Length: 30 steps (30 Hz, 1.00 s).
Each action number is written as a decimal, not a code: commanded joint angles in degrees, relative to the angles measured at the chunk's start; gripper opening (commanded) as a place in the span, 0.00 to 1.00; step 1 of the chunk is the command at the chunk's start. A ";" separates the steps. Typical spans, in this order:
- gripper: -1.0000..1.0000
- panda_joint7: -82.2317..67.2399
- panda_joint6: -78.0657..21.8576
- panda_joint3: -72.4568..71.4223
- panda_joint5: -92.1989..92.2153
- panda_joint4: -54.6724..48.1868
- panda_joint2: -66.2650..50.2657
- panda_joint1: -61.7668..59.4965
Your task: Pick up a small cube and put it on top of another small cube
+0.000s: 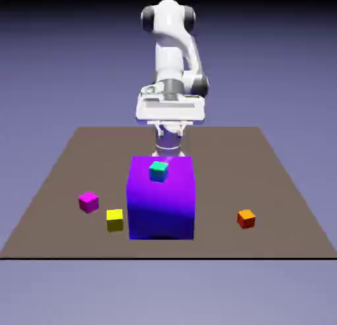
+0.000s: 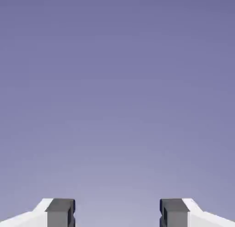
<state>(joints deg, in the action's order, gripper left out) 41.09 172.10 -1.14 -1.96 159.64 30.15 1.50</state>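
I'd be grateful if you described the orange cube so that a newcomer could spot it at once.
Find the big purple block on the brown table. Over on the exterior view's right of it sits the small orange cube. It is alone there, whereas the yellow and magenta cubes lie on the block's other side.
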 commanded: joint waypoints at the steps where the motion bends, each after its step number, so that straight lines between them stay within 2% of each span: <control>1: 0.50 -1.14 -1.59 -0.94 -1.62 -1.13 -2.08 0.67; 25: 0.50 -28.22 -39.38 -23.45 -40.34 -28.03 -51.63 16.72; 30: 0.50 -22.56 -34.03 -18.33 -48.63 -29.44 -59.93 18.33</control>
<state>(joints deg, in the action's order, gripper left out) 18.53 138.07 -19.47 -50.58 130.20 -29.77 19.83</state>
